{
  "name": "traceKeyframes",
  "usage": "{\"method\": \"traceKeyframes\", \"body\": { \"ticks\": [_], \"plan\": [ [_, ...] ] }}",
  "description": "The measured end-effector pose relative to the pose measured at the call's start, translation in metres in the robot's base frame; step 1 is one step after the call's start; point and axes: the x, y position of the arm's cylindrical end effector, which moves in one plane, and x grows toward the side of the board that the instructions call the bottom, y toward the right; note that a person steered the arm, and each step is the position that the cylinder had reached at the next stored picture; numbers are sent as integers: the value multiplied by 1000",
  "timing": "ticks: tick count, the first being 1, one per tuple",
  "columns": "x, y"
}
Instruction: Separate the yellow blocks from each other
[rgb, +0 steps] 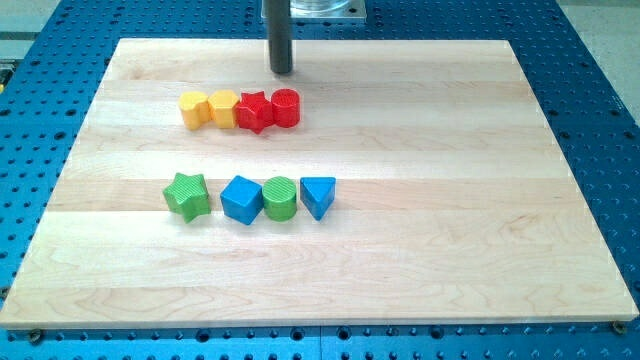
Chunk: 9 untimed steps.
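Two yellow blocks touch each other in the upper left of the board: a yellow rounded block (193, 109) on the left and a yellow hexagon block (223, 106) on its right. The hexagon touches a red star block (255, 111), which touches a red cylinder block (286, 107); the row runs left to right. My tip (281, 70) rests on the board just above the red cylinder, a short gap from it, up and to the right of the yellow blocks.
A second row lies lower, near the board's middle: a green star block (187, 194), a blue block (242, 199), a green cylinder block (280, 198) and a blue triangle block (318, 195). The wooden board (450, 200) lies on a blue perforated table (600, 120).
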Motion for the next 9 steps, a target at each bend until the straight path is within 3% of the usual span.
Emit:
{"method": "traceKeyframes", "body": {
  "ticks": [2, 4, 5, 7, 8, 9],
  "plan": [
    [-18, -116],
    [36, -185],
    [81, -193],
    [99, -193],
    [118, -154],
    [118, -154]
  ]
}}
